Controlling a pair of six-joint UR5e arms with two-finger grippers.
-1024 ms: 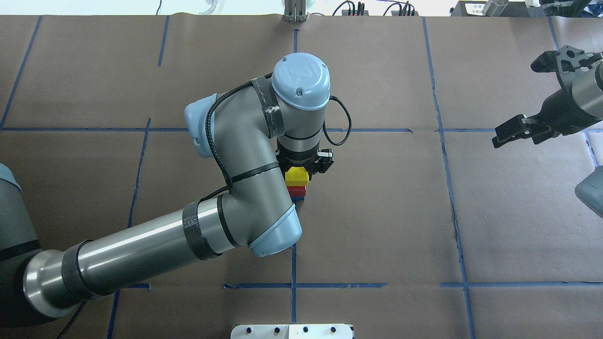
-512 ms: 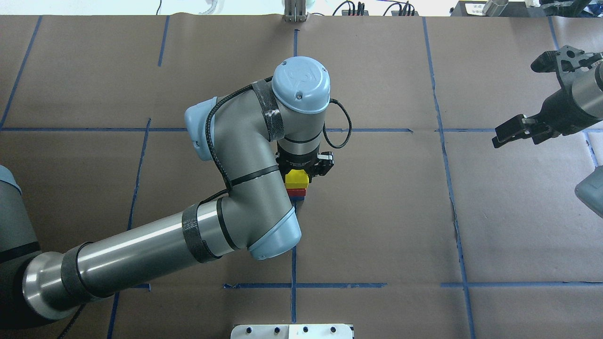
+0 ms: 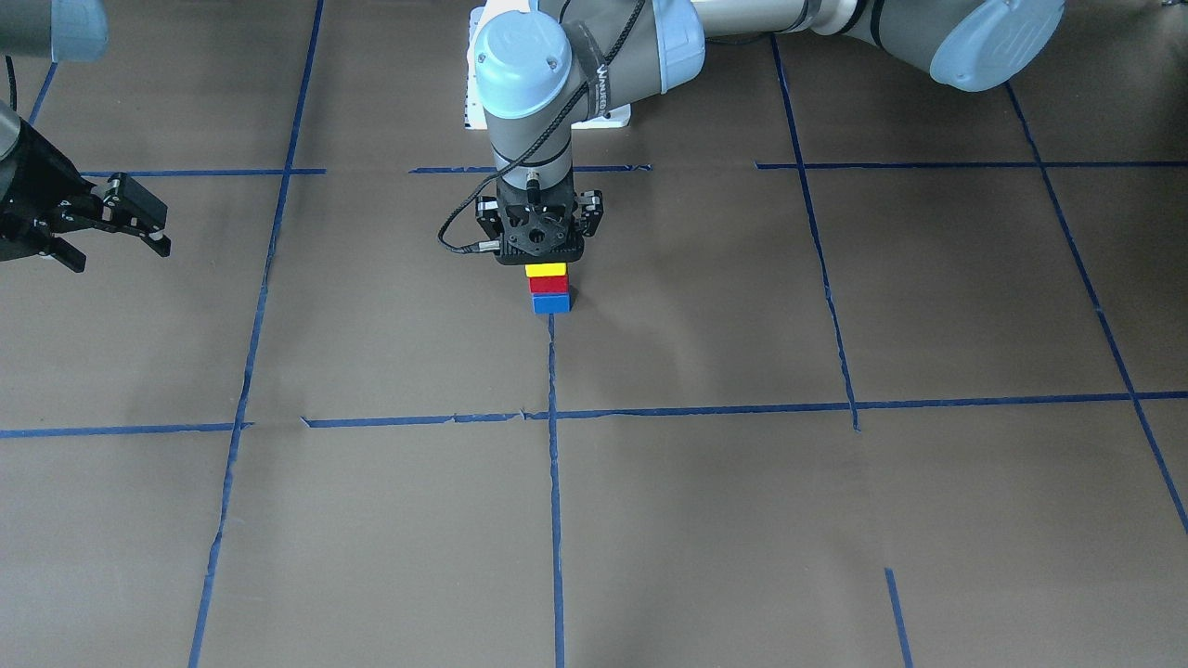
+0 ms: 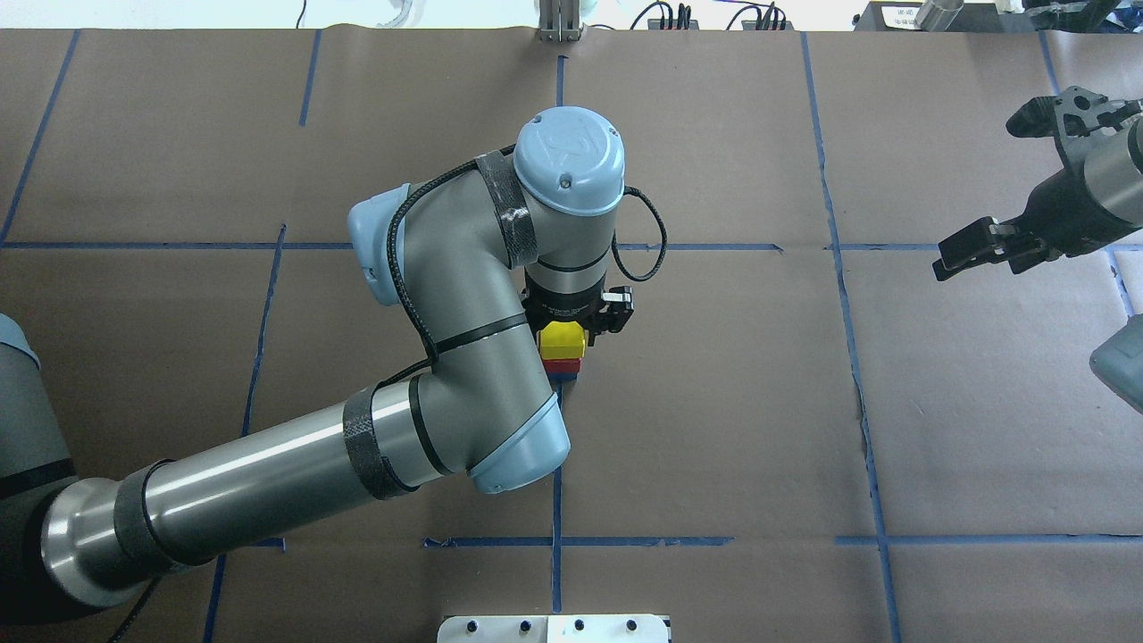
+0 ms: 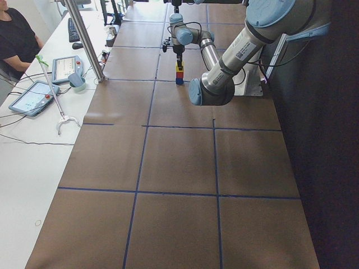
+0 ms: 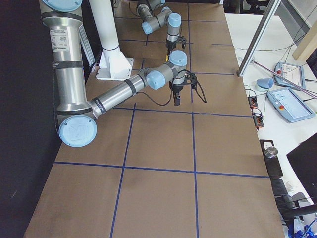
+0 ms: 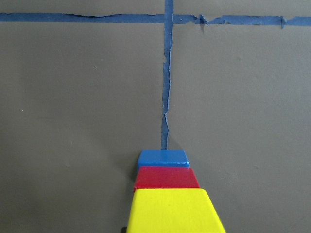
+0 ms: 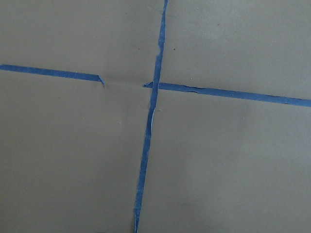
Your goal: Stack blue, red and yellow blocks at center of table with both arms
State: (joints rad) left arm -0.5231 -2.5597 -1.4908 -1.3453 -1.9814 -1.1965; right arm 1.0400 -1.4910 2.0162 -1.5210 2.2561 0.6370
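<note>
A stack stands at the table's center on a blue tape line: blue block (image 3: pixel 550 304) at the bottom, red block (image 3: pixel 548 285) on it, yellow block (image 3: pixel 546 271) on top. My left gripper (image 3: pixel 544 262) points straight down and is opening around the yellow block (image 4: pixel 561 339). Its fingertips are hidden under the wrist. In the left wrist view the yellow block (image 7: pixel 172 211) lines up over the red block (image 7: pixel 166 177) and the blue block (image 7: pixel 163 158). Yellow touches red. My right gripper (image 4: pixel 982 192) is open and empty, far off to the right.
Blue tape lines (image 4: pixel 555 500) divide the brown paper table into squares. The white base plate (image 4: pixel 554 628) sits at the near edge. A side bench with tablets (image 5: pixel 32 96) and a seated operator (image 5: pixel 15 36) lies beyond the table's far edge.
My left arm has sunk slightly with the yellow block, which now covers more of the red block. The right arm has not moved.
</note>
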